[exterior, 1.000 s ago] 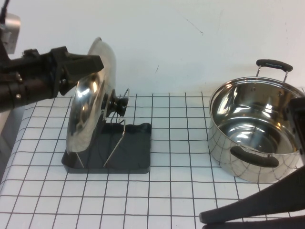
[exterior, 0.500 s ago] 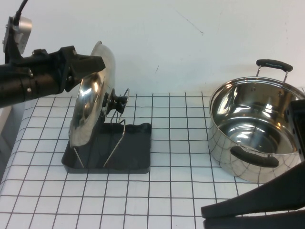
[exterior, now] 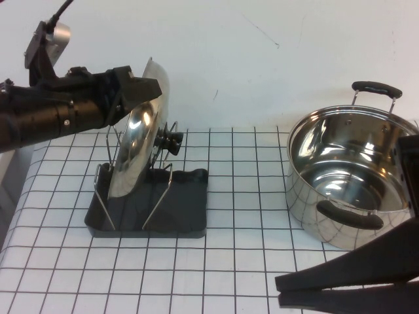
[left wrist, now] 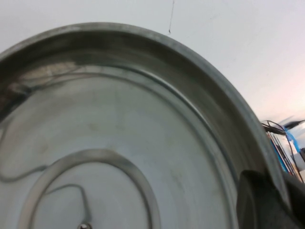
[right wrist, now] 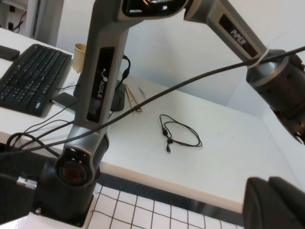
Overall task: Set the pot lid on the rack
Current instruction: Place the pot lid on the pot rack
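A plain white wall stood behind a white table ruled with a black grid. The left hand reached in from the robot's left at the top edge of the pot lid, its dark fingers closed over the rim; in the left wrist view one finger overlapped that rim beside the lid's ringed underside, so the lid looked pinched by its edge, probably because that was the easiest way to carry it on edge and steer it between the wires. The lid stood nearly upright, leaning slightly, its lower edge down in the rack between the silver wire loops and its black knob facing the pot side. It was thin, domed, mirror-bright steel, likely slippery. The rack was a dull dark grey plastic tray with thin bent wire rising from it. Well apart on the robot's right sat the large steel pot, open, polished inside, with black handles. The right hand hung high over the near right edge of the table, holding nothing, its long dark fingers drawn almost together.
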You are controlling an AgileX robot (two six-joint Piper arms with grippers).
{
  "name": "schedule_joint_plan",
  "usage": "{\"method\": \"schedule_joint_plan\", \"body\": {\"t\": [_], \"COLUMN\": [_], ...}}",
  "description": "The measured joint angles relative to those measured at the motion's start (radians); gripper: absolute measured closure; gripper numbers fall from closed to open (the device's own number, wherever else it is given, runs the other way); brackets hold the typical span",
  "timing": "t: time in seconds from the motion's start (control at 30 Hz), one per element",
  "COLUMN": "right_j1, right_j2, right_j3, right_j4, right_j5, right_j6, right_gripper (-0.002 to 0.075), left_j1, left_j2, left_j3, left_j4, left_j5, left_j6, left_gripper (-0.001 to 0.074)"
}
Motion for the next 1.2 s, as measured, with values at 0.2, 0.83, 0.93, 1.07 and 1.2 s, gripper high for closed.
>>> {"method": "schedule_joint_plan", "body": {"t": [0.2, 0.83, 0.93, 1.07, 1.2], "right_j1": [0.000, 0.000, 0.000, 0.000, 0.000], "right_j2": [0.000, 0.000, 0.000, 0.000, 0.000], "right_j3": [0.018, 0.030, 0.030, 0.030, 0.030], "right_j4": [-0.002, -0.002, -0.002, -0.002, -0.002], "right_j5": [0.006, 0.025, 0.025, 0.025, 0.025], "right_j6": [0.000, 0.000, 0.000, 0.000, 0.000], "right_gripper": [0.0727, 0.0727, 0.0727, 0.0727, 0.0727], "left_j1": [0.000, -0.002, -0.002, -0.002, -0.002], "left_j2": [0.034, 0.136, 0.136, 0.136, 0.136], "left_j3": [0.000, -0.012, -0.012, -0.012, -0.012], "left_j4": [-0.009, -0.034, -0.033, -0.022, 0.018], "left_j5": [0.002, 0.026, 0.037, 0.051, 0.042], "left_j6": [0.002, 0.071, 0.073, 0.073, 0.074], "left_gripper": [0.0729, 0.0454, 0.0253, 0.0146, 0.0127]}}
